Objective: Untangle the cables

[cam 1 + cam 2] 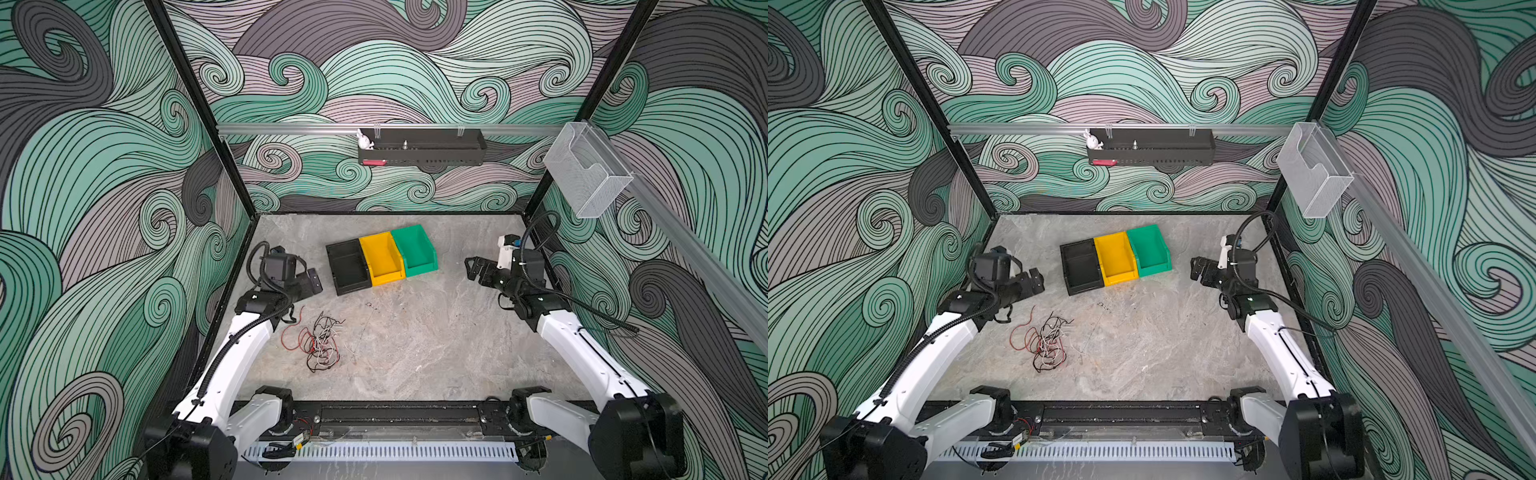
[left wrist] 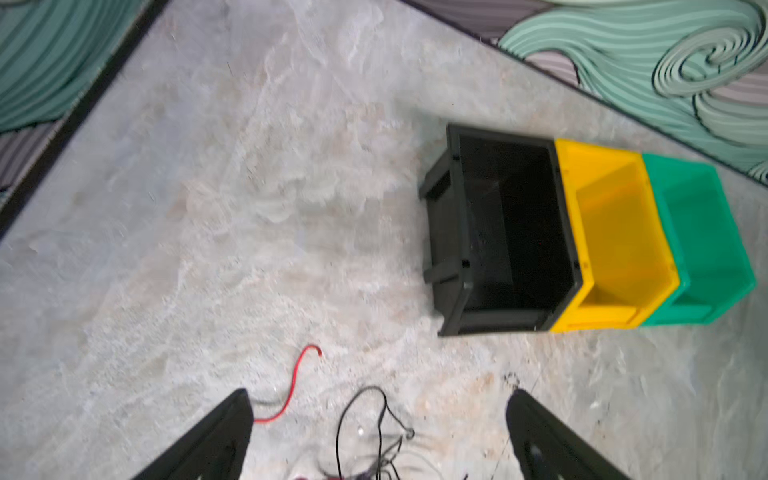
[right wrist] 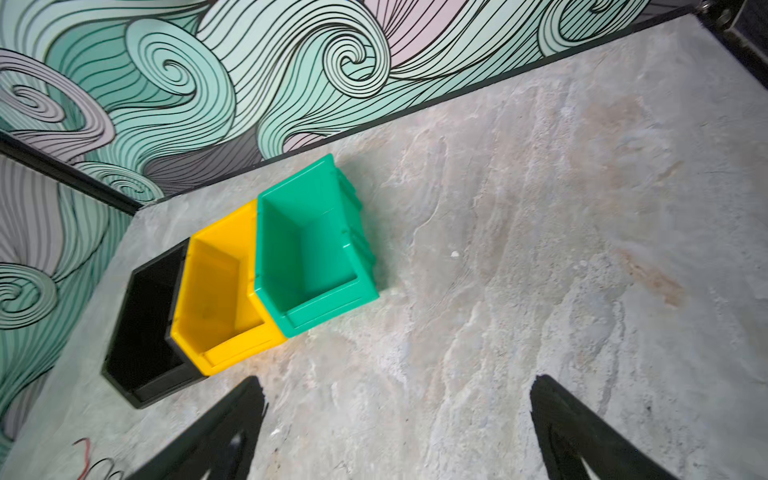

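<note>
"Grey marbled tabletop point(image 1: 436, 353), wave-painted walls all round; where's the tangle?"

"On the left half; the cables point(image 1: 318, 343) sit in a loose clump of red, black and white strands, hair-thin and floppy, flat on the stone; they lie just behind the left gripper point(image 1: 311, 280), on the side toward the robot's base."

"Any long axis to it?"

"Hardly; it's a knot, with a red loop swinging out toward the left arm and one pale strand trailing toward the middle; I'd judge a free end easiest to pinch."

"And the jaws?"

"Both spread wide, holding nothing; the right gripper point(image 1: 473, 268) hovers well apart, beyond the green bin point(image 1: 413, 249); the left is plainly nearer."

"The bins?"

"Black bin point(image 1: 349, 268), yellow bin point(image 1: 380, 259), green bin; hard plastic, touching in a row."
</note>
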